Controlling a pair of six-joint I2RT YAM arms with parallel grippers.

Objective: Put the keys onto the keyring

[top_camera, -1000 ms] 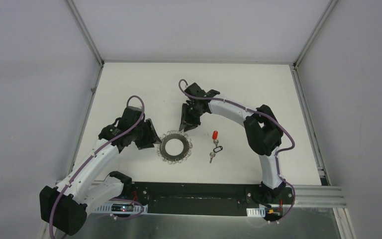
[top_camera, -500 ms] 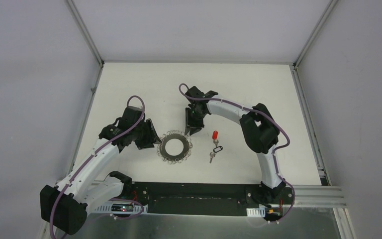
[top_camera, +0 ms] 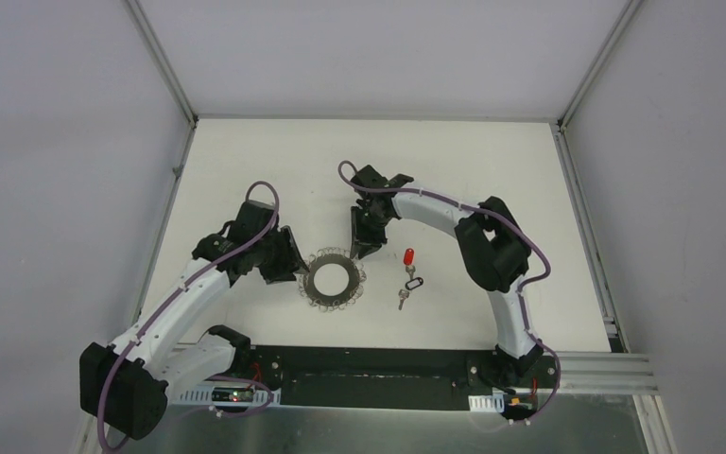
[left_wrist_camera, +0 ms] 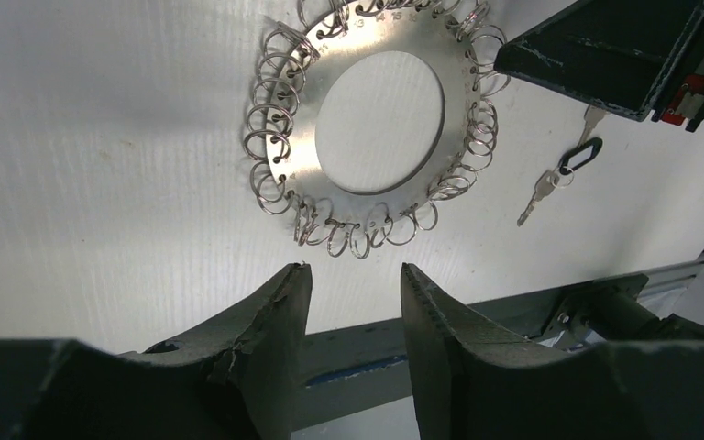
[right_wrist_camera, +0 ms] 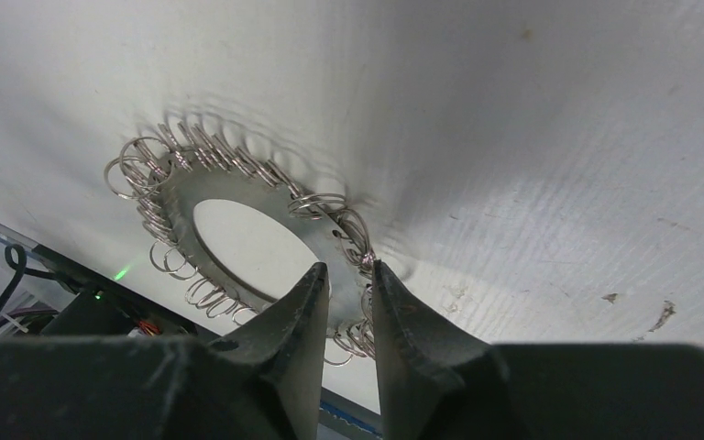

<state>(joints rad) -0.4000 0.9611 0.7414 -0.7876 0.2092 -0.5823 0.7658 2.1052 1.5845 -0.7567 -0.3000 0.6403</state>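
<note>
The keyring (left_wrist_camera: 376, 209) lies flat on the white, faintly ribbed worktop (top_camera: 492, 170), between the two arms. It is a thin disc of dull brushed metal with a wide round hole, its rim fringed all round with small shiny wire loops, some overlapping. Tiny numbers are stamped along part of the rim.

The keys (top_camera: 409, 274) lie apart from it on the right arm's side. There is a key with a glossy red head, a small dark oblong loop, and a little silver key strung in a short line.

The left hand (left_wrist_camera: 353, 275) has dark, matte fingers with ridged inner faces. It is open and holds nothing, just beside the ring's edge on its own side.

The right hand (right_wrist_camera: 350, 270) points down at the ring's far rim. Its fingers stand a narrow gap apart, and nothing is visibly clamped between them. Whether the tips touch the loops cannot be told.
</note>
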